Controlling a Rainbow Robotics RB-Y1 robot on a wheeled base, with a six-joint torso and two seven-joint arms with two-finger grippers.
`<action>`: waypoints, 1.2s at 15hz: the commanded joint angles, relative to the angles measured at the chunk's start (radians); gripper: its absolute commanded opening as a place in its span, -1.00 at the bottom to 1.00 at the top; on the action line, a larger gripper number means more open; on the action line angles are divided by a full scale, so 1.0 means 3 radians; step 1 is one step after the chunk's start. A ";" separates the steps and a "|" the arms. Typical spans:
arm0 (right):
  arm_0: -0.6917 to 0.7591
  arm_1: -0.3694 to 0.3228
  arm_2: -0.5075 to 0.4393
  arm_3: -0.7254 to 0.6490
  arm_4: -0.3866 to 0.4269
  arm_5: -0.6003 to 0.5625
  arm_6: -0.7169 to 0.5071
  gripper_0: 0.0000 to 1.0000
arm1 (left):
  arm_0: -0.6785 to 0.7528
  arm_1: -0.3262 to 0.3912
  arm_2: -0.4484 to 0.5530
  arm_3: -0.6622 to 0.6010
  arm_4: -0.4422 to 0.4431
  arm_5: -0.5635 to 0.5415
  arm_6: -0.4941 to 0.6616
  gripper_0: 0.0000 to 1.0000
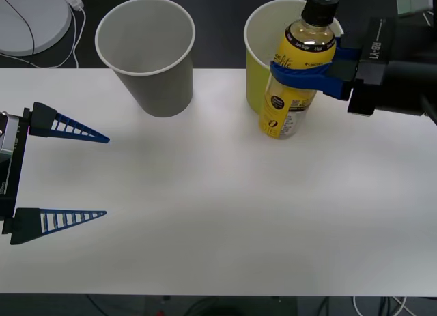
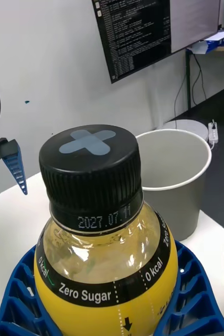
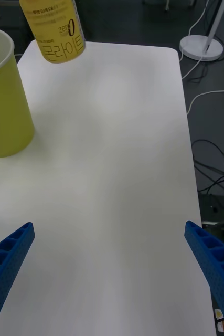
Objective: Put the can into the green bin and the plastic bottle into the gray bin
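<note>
Plastic bottle (image 1: 297, 70) clamped upright in the right gripper (image 1: 305, 76), blue fingers (image 1: 300, 80) wrapped round the yellow label well below the black cap (image 1: 321, 7), long axis near vertical with a slight lean. Carried clear of the table (image 1: 218, 213), base hanging in air just in front of the green bin (image 1: 259, 63), which stands touching or nearly behind the bottle in the front view. Gray bin (image 1: 147, 53) off to the gripper's left, well apart, beyond the green one's rim. Judged next: a sideways carry toward the robot's left, past the green rim, then a drop over the gray mouth. Closest to the bottle, plainly, the right arm.

Left gripper (image 1: 102, 175) spread wide, holding nothing, raised over the near left of the table and well short of both bins.

From the right wrist view: bottle cap and "Zero Sugar" band (image 2: 106, 283) close up, gray bin (image 2: 177, 178) directly ahead beyond the cap. From the left wrist view: bottle's base (image 3: 54, 29) floating above the tabletop beside the green bin (image 3: 4, 105), clearance not readable from the front.
</note>
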 commanded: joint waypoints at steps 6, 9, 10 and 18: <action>-0.0757 0.0291 0.0082 0.0331 0.1311 -0.0663 -0.1594 -1.00 | 0.0000 0.0000 0.0000 0.0000 0.0000 0.0000 0.0000 1.00; -0.1489 0.0372 0.0711 0.0485 0.1598 -0.0663 -0.2100 -1.00 | 0.0000 0.0000 0.0000 0.0000 0.0000 0.0000 0.0000 1.00; -0.1755 0.0434 0.0926 0.0587 0.1618 -0.0663 -0.2167 -1.00 | 0.0000 0.0000 0.0000 0.0000 0.0000 0.0000 0.0000 1.00; -0.2890 0.1145 0.1560 0.1656 0.1628 -0.1210 -0.2167 -1.00 | 0.0000 0.0000 0.0000 0.0000 0.0000 0.0000 0.0000 1.00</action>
